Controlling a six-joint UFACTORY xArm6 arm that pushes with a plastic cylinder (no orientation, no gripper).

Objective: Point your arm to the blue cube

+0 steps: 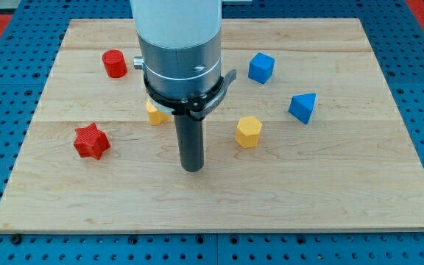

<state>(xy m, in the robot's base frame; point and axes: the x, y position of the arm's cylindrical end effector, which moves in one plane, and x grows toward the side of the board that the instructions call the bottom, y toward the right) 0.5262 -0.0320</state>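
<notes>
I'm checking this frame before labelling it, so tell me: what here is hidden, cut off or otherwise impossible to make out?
- Yellow block, camera view: the arm's black collar covers most of it, so its shape cannot be told.
- The arm, camera view: cut off by the view's top edge; only its lower body and rod show.
- My tip, camera view: whether it touches the wooden board cannot be told.
- Blue cube, camera view: its far faces are out of sight.

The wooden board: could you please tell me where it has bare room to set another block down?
The wide strip along the view's bottom, below my tip, the red star block and the yellow hexagonal block, is bare. So is the view's right edge beyond the blue triangular block. It is crowded mid-board, around the blue cube, red cylinder and partly hidden yellow block.
</notes>
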